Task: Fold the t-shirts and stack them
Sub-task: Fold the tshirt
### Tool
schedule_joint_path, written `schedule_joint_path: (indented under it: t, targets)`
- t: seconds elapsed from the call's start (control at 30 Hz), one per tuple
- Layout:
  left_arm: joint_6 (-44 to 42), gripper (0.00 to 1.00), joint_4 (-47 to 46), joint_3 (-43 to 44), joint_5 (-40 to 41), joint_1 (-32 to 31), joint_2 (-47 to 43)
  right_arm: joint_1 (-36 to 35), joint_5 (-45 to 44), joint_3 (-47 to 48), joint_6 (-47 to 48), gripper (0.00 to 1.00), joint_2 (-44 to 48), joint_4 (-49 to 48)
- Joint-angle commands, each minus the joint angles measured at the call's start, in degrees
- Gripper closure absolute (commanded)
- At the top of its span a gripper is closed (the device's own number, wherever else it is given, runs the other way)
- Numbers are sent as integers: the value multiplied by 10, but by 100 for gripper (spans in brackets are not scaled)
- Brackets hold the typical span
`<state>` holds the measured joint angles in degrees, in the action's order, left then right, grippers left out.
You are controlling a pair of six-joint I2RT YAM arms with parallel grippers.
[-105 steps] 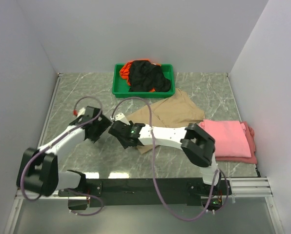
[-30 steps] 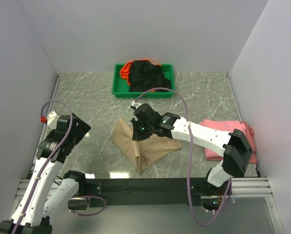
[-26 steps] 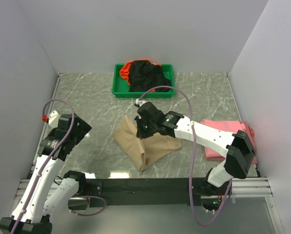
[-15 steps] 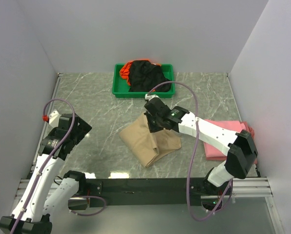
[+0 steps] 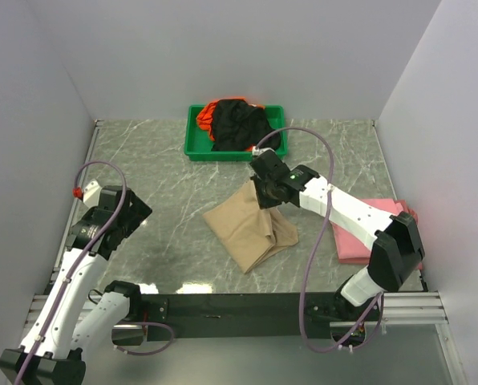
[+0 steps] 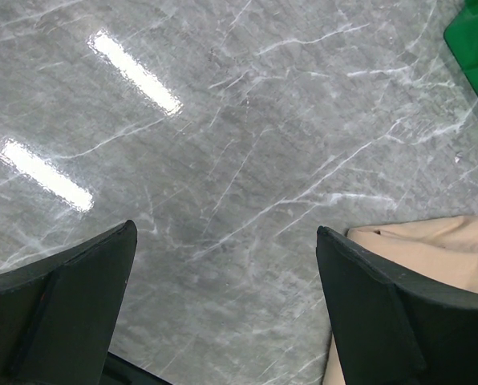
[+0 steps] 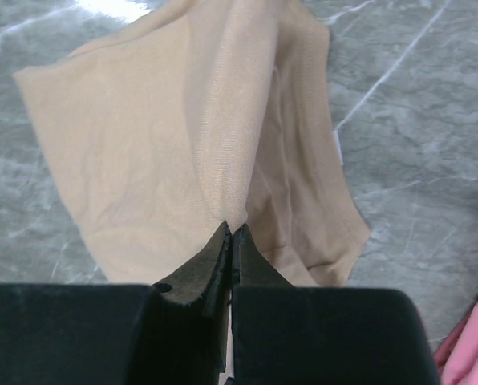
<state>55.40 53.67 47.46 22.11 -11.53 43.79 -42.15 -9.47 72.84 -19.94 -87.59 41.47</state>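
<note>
Tan t-shirt [image 5: 251,228]: bunched and partly folded at mid-table, between the green tray [image 5: 192,149] and the arms' bases, its far edge pulled up into a small tent.
Right gripper [image 7: 229,234]: fingers pressed tight together on a raised ridge of the tan cloth, which drapes away from the pinch in two loose panels.
Left gripper [image 6: 224,241]: jaws spread wide and holding nothing, poised over bare marble tabletop [image 5: 151,160] well to the left. One corner of tan cloth shows at the edge of its wrist view.
Pink t-shirt [image 5: 379,231]: folded flat at the table's right side, just beside the tan one but not touching it.
Black t-shirt [image 5: 241,127], orange t-shirt [image 5: 208,112]: heaped together in the tray at the far edge.
Handling: by its look, light, limp knit with no stiffness. It should sag from any single hold, and loose layers may slip open. Not fragile. It will likely slide readily on the polished stone.
Where to hold: probably best at two spread points along a hem or folded edge, one per gripper, pinching through every layer. A mid-panel pinch lifts only a peak.
</note>
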Motion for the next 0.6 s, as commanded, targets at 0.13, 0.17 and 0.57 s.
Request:
schedule_joint_path:
  t: [0.13,0.17,0.57]
  targets:
    - [-13,1,1,3,-1,2,13,36,-8,37,38,100,-46,-6]
    - [-13,1,1,2,-1,3,16,40,-5,39,43,100,-52,-9]
    - [-15,1,4,4,-1,2,31,78,-123,84,-14,48,-140,59]
